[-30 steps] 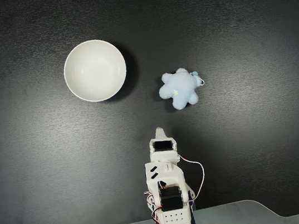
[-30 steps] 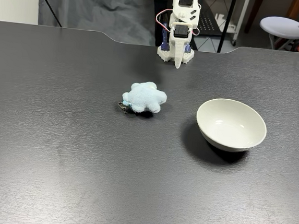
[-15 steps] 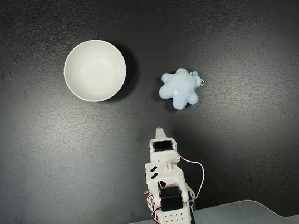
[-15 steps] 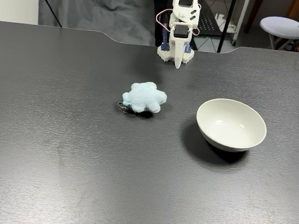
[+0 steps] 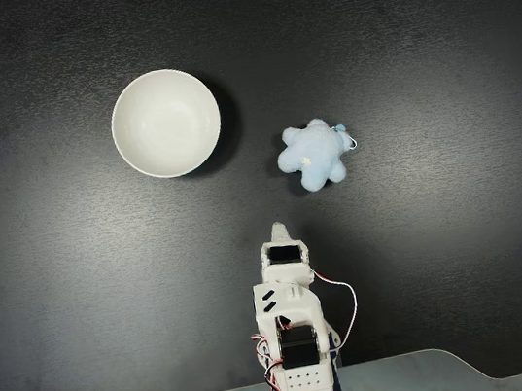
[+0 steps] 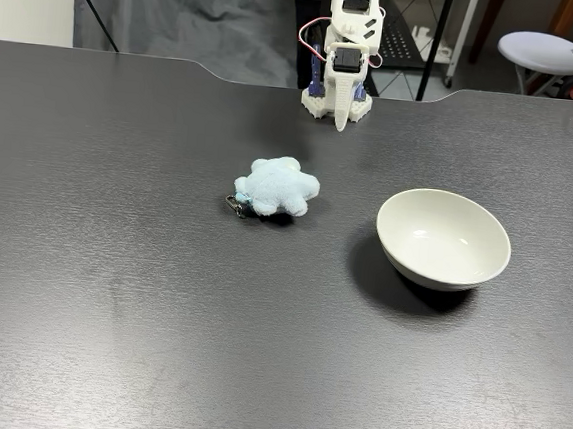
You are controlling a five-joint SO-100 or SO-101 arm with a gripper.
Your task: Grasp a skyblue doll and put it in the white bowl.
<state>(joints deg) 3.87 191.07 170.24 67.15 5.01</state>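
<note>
A folded white arm's claw (image 5: pixel 278 229), fingers together, holds nothing. The fluffy pale-blue plush doll (image 5: pixel 313 154) lies near a glossy white bowl (image 5: pixel 166 123); its soft limbs could slip a shallow pinch.

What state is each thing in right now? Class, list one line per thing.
skyblue doll: lying on the table, untouched.
white bowl: upright, empty.
gripper: folded back near the arm's base, fingers together, holding nothing.
</note>
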